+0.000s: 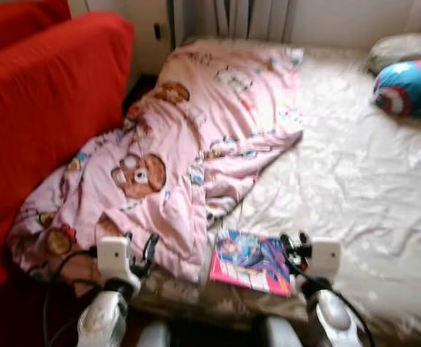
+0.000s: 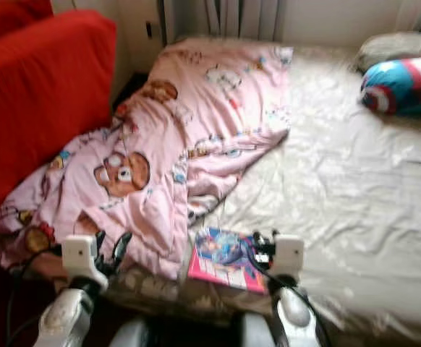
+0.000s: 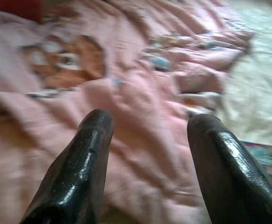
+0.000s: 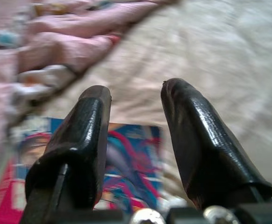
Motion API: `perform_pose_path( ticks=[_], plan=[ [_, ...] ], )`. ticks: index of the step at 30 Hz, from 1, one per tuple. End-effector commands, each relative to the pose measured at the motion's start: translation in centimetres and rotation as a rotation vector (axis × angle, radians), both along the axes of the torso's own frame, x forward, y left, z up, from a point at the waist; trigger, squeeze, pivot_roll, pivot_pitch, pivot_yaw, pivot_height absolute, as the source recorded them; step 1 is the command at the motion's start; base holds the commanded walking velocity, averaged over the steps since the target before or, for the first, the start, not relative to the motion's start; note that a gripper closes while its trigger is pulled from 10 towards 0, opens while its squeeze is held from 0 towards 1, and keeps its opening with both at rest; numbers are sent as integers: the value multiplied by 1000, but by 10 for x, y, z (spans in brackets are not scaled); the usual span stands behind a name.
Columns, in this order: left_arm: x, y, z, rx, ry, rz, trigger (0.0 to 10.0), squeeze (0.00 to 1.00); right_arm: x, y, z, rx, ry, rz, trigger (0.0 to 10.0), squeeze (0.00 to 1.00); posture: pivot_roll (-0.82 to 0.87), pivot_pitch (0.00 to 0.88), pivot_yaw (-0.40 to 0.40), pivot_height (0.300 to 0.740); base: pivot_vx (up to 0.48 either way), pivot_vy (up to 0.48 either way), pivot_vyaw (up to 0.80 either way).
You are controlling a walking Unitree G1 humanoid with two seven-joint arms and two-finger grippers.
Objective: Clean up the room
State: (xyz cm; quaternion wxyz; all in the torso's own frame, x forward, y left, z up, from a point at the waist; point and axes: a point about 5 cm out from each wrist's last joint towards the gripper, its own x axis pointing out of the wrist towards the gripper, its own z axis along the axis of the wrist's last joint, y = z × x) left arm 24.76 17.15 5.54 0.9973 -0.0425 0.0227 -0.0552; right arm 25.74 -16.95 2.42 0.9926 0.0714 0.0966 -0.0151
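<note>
Hovering over the near edge of the cream-sheeted bed, both pincers stand apart and hold nothing. The left gripper points at the rumpled pink cartoon-bear blanket; it does not touch the cloth. The right gripper hangs above the bright pink-and-blue picture book, which lies flat beside the blanket's hem.

The blanket is seen as soft, matt pink cloth, printed and heavily creased. The sheet is pale cloth with a faint sheen, wrinkled. The book is covered in glossy printed paper. The sofa is upholstered in matt red, finely ribbed fabric. The fingers are smooth, glossy black.
</note>
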Motion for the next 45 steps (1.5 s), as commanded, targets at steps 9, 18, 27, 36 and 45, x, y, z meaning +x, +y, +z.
perform_pose_path(
  ticks=[9, 18, 27, 36, 45],
  plan=[
    [-5, 5, -1, 25, 14, 6, 10000, 0, -7, -6, -26, 80, 153, -46, 10000, 1000, -80, 177, -2, 631, 0, 0, 0],
    [1, 1, 3, 24, 5, -10, 10000, 0, 0, -13, -43, 133, 287, -111, 10000, 1000, -38, 198, 11, 631, 0, 0, 0],
    [-14, 9, 3, 40, 37, -34, 10000, 0, 15, -18, -43, 167, 344, -157, 10000, 0, 0, 247, 30, 631, 0, 0, 0],
    [-52, 32, -2, 120, 134, -138, 10000, 0, 23, -17, -39, 171, 340, -141, 10000, 0, 24, 273, 31, 631, 0, 0, 0],
    [-37, 100, 27, 223, 18, 198, 10000, 0, 23, -20, -38, 170, 332, -133, 10000, 0, 31, 285, 19, 631, 0, 0, 0]
  ],
)
